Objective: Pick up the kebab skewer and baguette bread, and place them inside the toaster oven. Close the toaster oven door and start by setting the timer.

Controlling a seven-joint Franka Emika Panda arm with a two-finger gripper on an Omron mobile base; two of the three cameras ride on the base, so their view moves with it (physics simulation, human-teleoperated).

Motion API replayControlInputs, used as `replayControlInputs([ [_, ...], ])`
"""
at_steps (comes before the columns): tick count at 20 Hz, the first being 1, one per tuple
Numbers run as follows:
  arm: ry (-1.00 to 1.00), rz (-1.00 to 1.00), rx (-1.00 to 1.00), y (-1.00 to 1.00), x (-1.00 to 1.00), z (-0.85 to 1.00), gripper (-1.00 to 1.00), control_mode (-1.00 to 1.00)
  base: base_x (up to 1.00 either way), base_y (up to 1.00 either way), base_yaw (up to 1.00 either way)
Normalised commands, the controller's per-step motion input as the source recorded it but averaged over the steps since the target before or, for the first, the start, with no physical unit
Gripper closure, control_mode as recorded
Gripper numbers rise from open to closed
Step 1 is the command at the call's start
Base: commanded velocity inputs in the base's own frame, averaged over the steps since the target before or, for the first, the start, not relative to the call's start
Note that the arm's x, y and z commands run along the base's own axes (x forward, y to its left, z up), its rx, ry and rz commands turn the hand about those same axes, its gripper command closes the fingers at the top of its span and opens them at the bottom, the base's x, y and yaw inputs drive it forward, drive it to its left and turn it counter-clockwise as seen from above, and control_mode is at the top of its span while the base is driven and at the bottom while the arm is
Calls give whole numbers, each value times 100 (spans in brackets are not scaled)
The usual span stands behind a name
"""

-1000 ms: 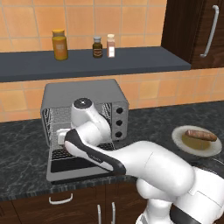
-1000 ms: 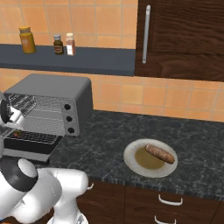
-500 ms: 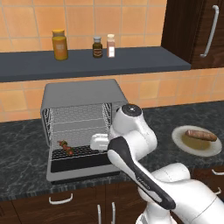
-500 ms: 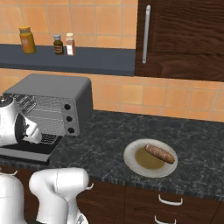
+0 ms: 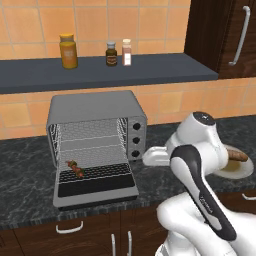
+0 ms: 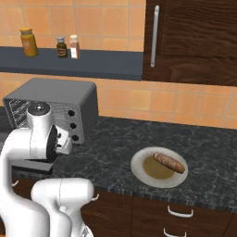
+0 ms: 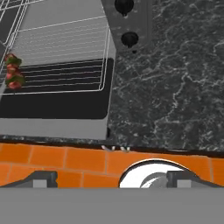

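Skewer [image 5: 76, 169] in oven [image 5: 95, 116], claw [image 7: 111, 180] wide.

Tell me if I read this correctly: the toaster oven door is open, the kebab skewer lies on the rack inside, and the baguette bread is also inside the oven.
Not fully. The toaster oven door is open and the kebab skewer lies on the rack inside the toaster oven, but the baguette bread is not in the oven. The right base view shows it on the plate on the counter.
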Motion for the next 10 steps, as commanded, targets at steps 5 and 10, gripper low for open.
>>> replayControlInputs([
  [5,-3,18,-4,-100,-13,17,-100,-100,0,0,0],
  [10,-4,16,-16,-100,-16,0,-100,-100,0,0,0],
])
